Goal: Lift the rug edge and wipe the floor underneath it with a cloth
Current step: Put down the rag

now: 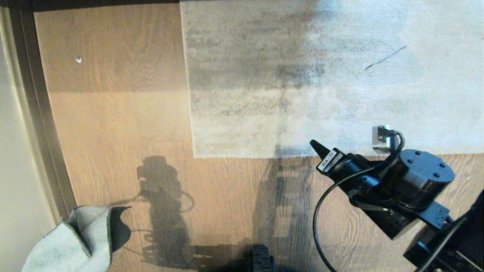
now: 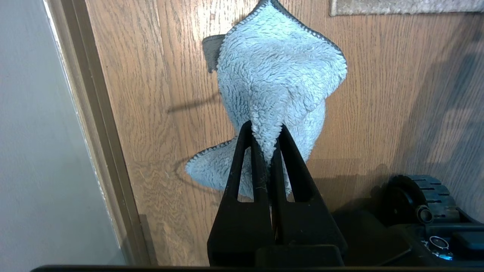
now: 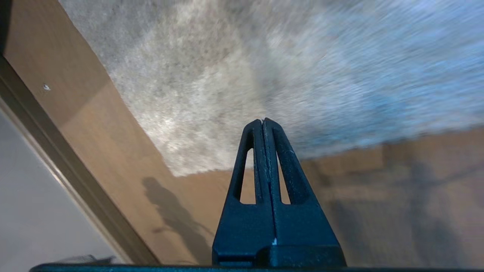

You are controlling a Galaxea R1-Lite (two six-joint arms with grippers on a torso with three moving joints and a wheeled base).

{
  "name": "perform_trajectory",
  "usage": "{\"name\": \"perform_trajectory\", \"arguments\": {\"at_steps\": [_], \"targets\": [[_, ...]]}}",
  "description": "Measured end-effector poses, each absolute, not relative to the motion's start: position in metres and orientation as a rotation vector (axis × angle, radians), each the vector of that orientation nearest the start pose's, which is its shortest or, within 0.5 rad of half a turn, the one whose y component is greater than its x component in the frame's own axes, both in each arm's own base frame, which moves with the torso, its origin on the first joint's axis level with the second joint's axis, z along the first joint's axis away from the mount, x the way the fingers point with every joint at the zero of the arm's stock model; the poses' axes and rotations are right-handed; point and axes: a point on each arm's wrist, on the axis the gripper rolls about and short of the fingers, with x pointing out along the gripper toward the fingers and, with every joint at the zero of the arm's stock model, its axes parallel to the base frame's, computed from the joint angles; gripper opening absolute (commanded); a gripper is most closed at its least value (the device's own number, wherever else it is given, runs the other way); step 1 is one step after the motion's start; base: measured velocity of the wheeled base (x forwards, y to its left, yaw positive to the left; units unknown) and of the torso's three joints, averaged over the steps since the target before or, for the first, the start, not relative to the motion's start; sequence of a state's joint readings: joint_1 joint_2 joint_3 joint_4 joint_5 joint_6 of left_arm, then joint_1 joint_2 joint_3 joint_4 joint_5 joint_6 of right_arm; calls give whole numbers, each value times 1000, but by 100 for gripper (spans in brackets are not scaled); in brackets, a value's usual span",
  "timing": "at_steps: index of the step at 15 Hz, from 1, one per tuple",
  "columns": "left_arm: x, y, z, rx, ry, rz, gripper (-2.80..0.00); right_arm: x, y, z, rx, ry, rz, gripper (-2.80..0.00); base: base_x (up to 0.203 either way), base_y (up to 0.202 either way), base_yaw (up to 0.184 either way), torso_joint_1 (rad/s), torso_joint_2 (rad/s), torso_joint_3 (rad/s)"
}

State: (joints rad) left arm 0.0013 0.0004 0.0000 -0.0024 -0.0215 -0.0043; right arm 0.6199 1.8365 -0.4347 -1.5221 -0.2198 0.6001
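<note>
A pale grey mottled rug [image 1: 321, 75] lies flat on the light brown wood floor [image 1: 121, 124], its near edge [image 1: 242, 155] and square corner [image 1: 195, 155] toward me. My right gripper [image 1: 314, 145] hovers above that edge, fingers shut and empty; in the right wrist view its tip [image 3: 263, 121] points at the rug [image 3: 211, 94]. The cloth [image 1: 75, 241], pale grey with a darker face, hangs at the lower left. In the left wrist view my left gripper [image 2: 264, 130] is shut on the cloth [image 2: 276, 71], which dangles over the floor [image 2: 378, 94].
A dark brown skirting strip [image 1: 38, 124] and a pale wall [image 1: 11, 170] run along the left. A small white speck [image 1: 78, 59] lies on the planks. Part of my base with a black wheel [image 1: 261, 258] shows at the bottom.
</note>
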Motion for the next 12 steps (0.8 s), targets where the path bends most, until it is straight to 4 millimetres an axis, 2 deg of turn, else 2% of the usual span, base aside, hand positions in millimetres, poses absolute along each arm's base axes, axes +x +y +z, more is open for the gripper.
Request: {"name": "perform_trajectory", "arguments": {"at_steps": [5,12], "targets": [[-23,-1,76,-4,-2,-21,-280,188,122,139,568,45,359,-280,0,0,0,0,0,0],[-23,-1,76,-4,-2,-21,-280,145,87,136,493,26,265,-280,0,0,0,0,0,0]]}}
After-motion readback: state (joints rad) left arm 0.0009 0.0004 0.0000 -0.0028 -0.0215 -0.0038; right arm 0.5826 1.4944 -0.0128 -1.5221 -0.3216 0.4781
